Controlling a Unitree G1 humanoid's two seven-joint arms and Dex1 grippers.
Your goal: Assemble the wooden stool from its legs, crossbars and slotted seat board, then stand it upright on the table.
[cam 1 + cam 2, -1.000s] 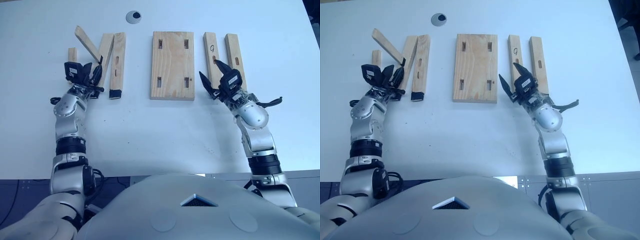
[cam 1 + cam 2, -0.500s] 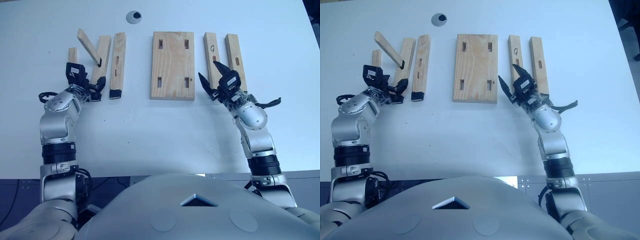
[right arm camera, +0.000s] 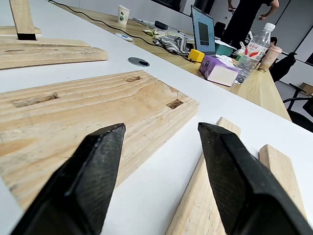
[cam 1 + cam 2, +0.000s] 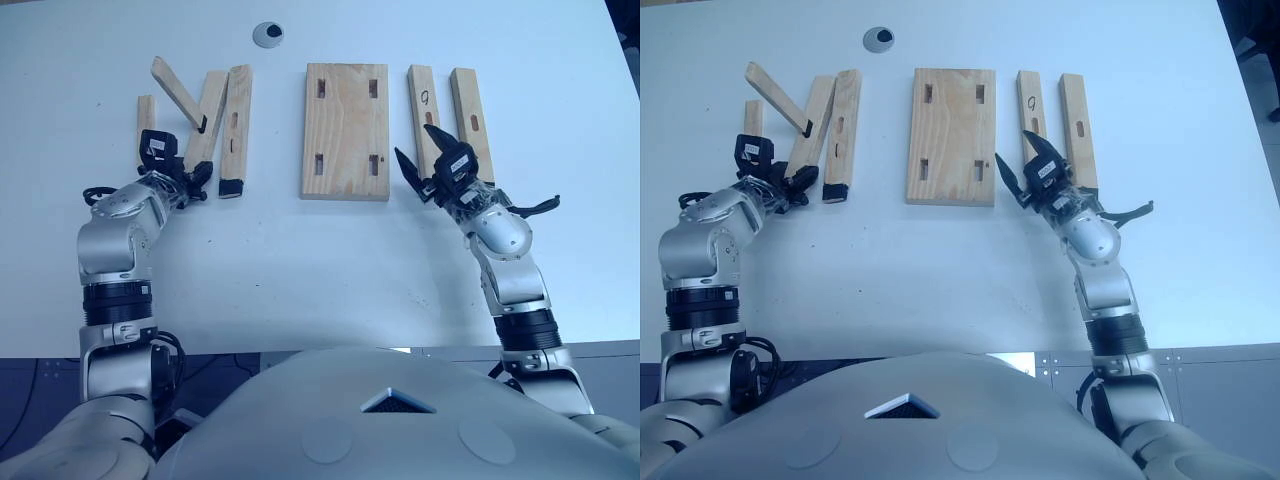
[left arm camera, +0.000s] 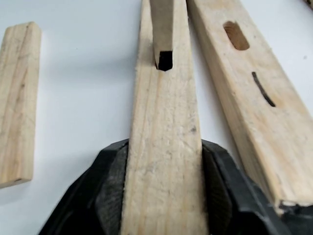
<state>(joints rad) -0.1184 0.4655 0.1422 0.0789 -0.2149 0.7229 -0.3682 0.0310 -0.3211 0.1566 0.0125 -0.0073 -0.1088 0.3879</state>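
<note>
Because the slotted leg (image 4: 207, 112) lay on the counter (image 4: 300, 260) with its long axis running away from the robot, its far end leaning slightly toward the middle, the left gripper (image 4: 190, 172) met it end-on at the near end. The fingers (image 5: 110, 183) were pinching the leg across its width, one on each long edge. Farther along the leg, a crossbar (image 4: 180, 92) stood in the slot, tilted off toward the robot's left. A second leg (image 4: 236, 125) lay just beside on the inner side and a short piece (image 4: 146, 115) on the outer side. Past the seat board (image 4: 345, 130), well apart, the right gripper (image 3: 160, 129) hovered with fingers spread between the board's near corner and the right pair of legs (image 4: 424, 105), holding nothing. Any lift of the leg therefore looked to be the left arm's to make.
</note>
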